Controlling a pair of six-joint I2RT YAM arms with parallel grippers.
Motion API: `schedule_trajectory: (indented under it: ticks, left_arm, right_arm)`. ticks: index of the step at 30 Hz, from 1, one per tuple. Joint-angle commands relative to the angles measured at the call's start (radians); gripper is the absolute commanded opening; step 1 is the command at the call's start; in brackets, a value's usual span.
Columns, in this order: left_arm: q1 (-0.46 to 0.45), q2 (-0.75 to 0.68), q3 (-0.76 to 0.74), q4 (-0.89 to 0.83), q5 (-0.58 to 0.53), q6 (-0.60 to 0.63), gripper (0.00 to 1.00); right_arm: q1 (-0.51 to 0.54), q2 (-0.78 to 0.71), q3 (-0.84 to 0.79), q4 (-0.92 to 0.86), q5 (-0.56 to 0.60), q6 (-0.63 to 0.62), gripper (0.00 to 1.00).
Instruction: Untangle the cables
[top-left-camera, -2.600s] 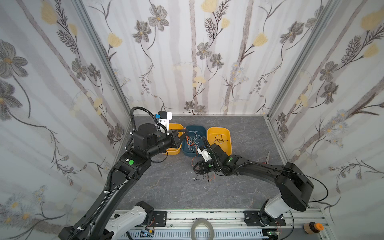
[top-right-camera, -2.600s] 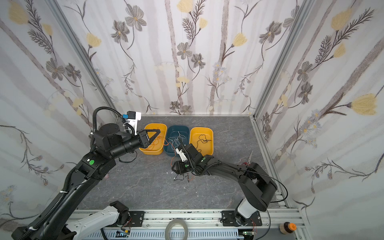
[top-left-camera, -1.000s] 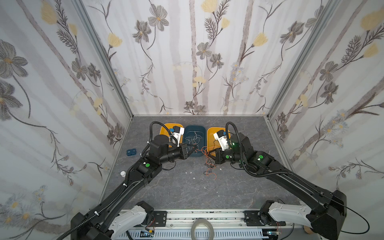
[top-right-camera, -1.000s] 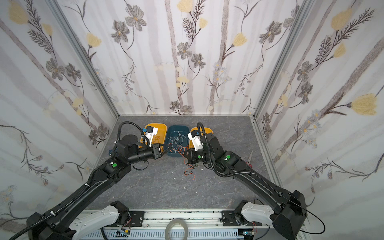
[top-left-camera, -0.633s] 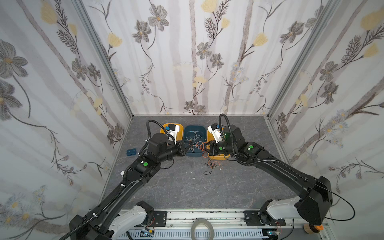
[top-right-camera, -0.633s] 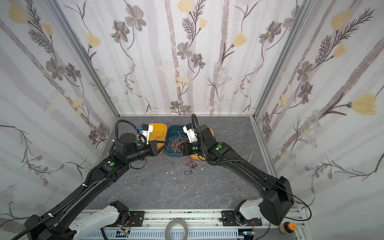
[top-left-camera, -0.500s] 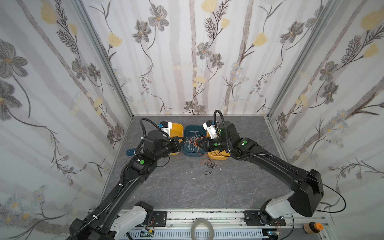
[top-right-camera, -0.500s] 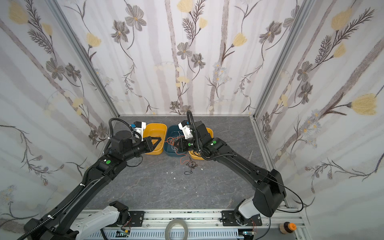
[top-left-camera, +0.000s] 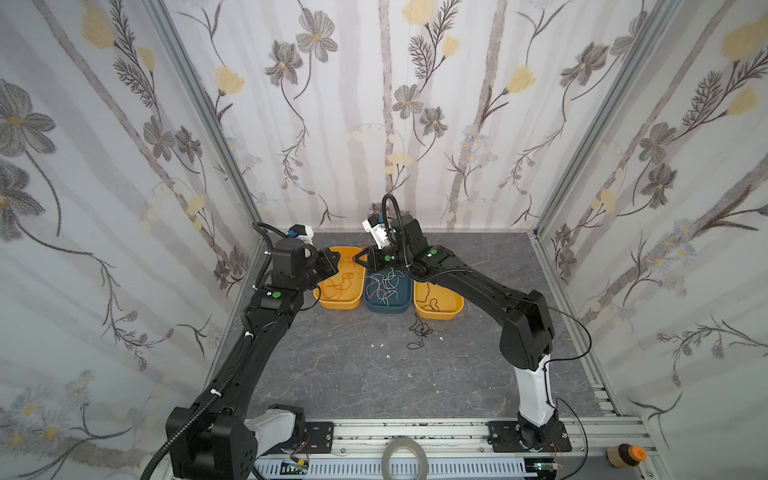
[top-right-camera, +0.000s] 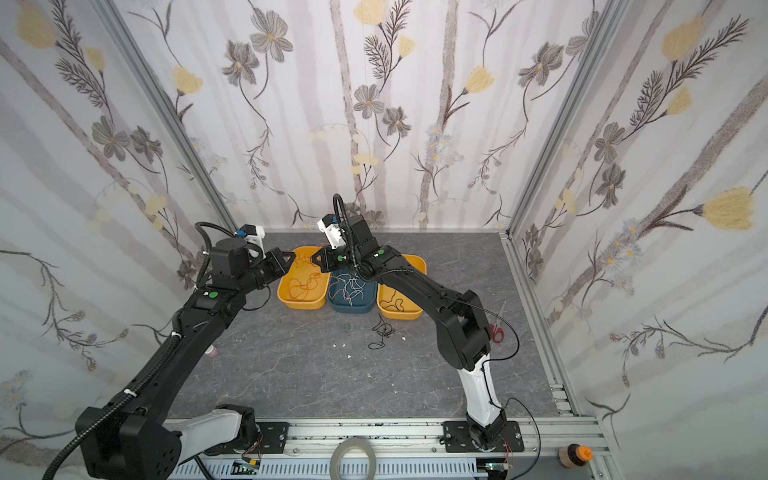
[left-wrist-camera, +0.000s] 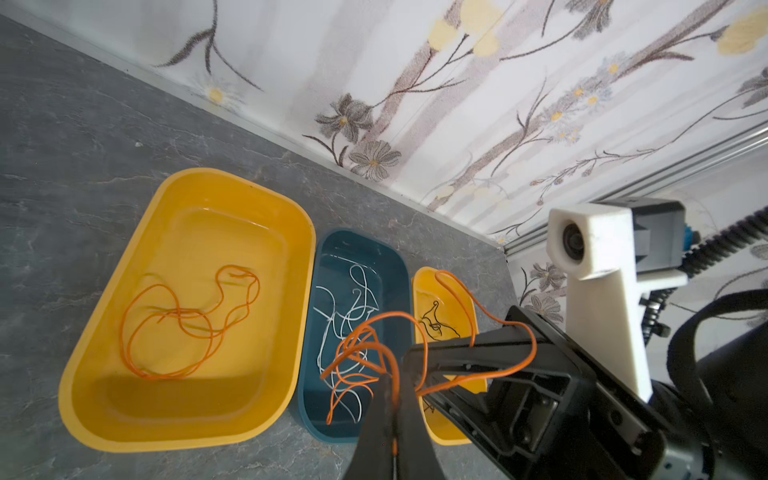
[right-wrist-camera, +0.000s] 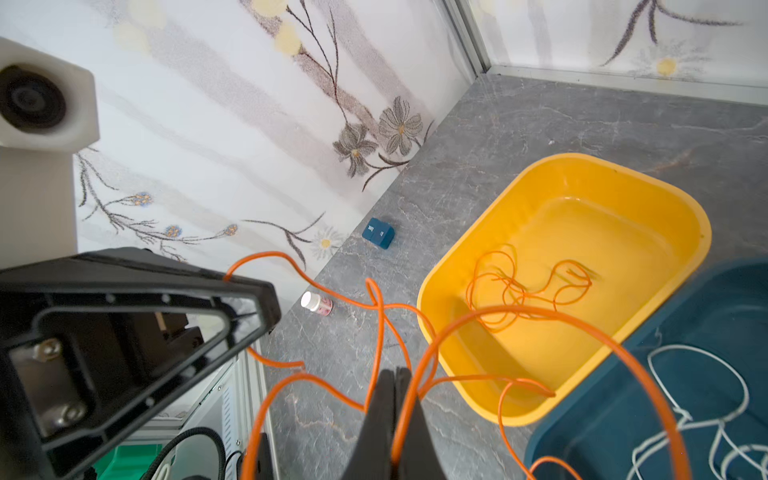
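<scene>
Nearest the lens, a grey tape roll lies on the front rail between my two bases, with an orange-capped container at the rail's right end. Farther in, on the grey floor, a stray black cable lies in a loose squiggle just in front of the trays. Red-handled scissors lie toward the right wall, and a small white-capped bottle and a blue box lie along the left wall.

Beyond the stray cable, three trays stand side by side. The left yellow tray holds a loose orange cable, the blue tray holds white cables, and the right yellow tray holds a second black cable.

Above the far end of the left yellow tray, my left gripper and right gripper meet nearly tip to tip. Both are clenched on the same orange tangle. Each wrist view shows my fingers pressed flat together with orange strands pinched between them. The tangle's loops hang free in the air between the two grips, clear of the trays. Behind everything rises the flowered back wall.
</scene>
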Motion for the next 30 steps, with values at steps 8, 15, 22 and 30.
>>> schedule_trajectory:
  ticks: [8, 15, 22, 30]
  left_arm:
    - [0.071, 0.086, 0.024, 0.133, 0.027, 0.038, 0.00]
    - [0.082, 0.155, 0.011, 0.155, 0.015, 0.058, 0.00]
    - [0.082, 0.286, 0.006, 0.205, -0.015, 0.051, 0.00]
    - [0.083, 0.400, 0.101, 0.133, -0.076, 0.065, 0.00]
  right_arm:
    - [-0.014, 0.244, 0.222, 0.213, -0.040, 0.053, 0.06]
    - [-0.023, 0.352, 0.259, 0.204, -0.051, 0.111, 0.08]
    - [-0.015, 0.373, 0.206, 0.089, -0.038, 0.101, 0.18]
    - [-0.003, 0.222, -0.017, 0.016, 0.044, 0.037, 0.35]
